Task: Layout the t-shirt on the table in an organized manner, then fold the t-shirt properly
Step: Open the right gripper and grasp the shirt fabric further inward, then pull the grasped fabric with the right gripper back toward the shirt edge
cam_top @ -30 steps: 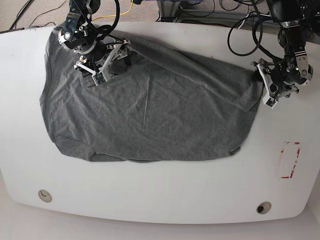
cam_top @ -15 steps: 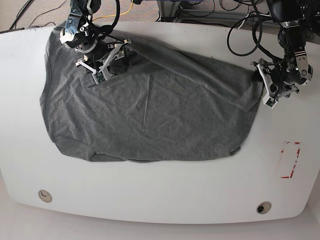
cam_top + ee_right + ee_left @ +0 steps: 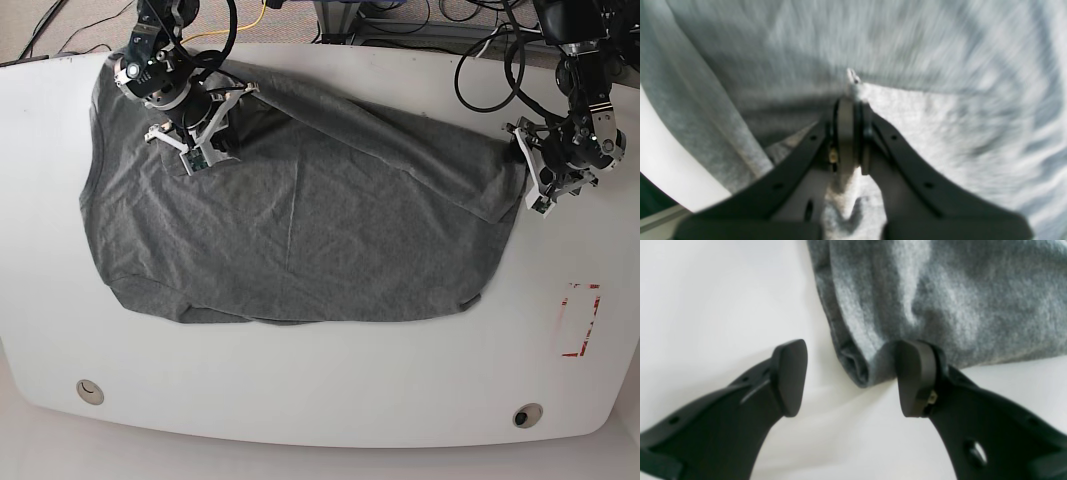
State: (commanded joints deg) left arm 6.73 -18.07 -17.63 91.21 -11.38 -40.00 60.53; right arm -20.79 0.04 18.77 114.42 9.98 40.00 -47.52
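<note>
Right wrist view only – right claw (image 3: 848, 110) pinches t-shirt (image 3: 907, 50); left claw (image 3: 850, 380) spread wide, straddling hem.

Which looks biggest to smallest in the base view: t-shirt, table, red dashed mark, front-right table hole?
1. table, spans nearly the whole frame
2. t-shirt, covers much of the tabletop
3. red dashed mark
4. front-right hole, smallest

All lie flat on one surface, so nearness barely skews the order.
</note>
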